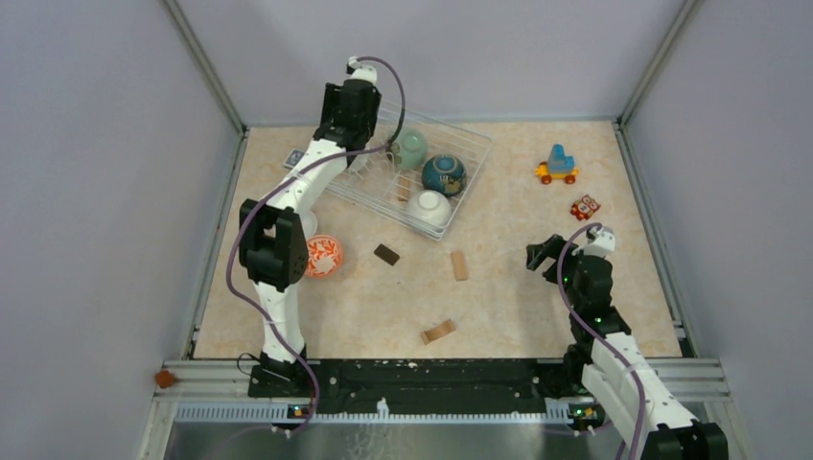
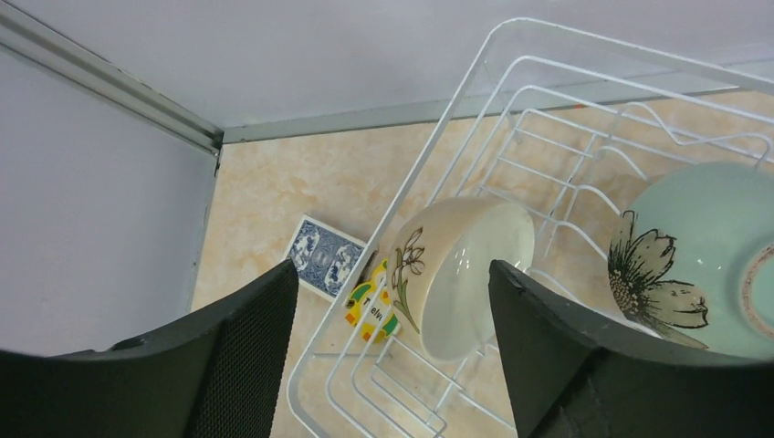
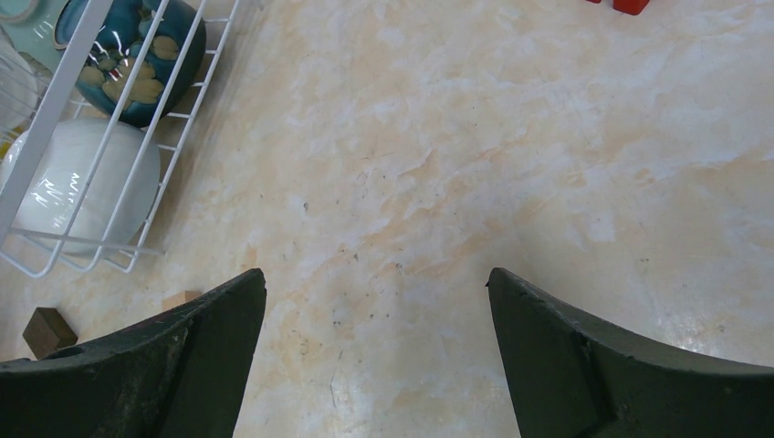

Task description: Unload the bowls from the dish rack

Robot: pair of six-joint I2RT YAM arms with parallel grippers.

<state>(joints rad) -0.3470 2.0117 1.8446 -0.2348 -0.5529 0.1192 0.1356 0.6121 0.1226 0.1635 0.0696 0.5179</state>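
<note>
showing the unloading partly done: one orange-patterned bowl point(image 1: 323, 256) stands on the table point(image 1: 518, 287) near the dish rack point(image 1: 470, 134); four are left inside it: one beige bowl point(image 2: 456, 274), one mint bowl point(image 1: 410, 149), one dark blue bowl point(image 1: 444, 174), one white bowl point(image 1: 429, 208). the left gripper point(image 2: 392, 269) spreads wide above the beige bowl, holding nothing; the right gripper point(image 3: 374, 274), likewise wide and empty, hangs well apart.

Bright even light, soft shadows, sharp focus.

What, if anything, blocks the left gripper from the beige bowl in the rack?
Probably nothing, so yes: the left gripper hangs open over the beige bowl, tilted in the dish rack, apart from the mint green bowl.
</note>
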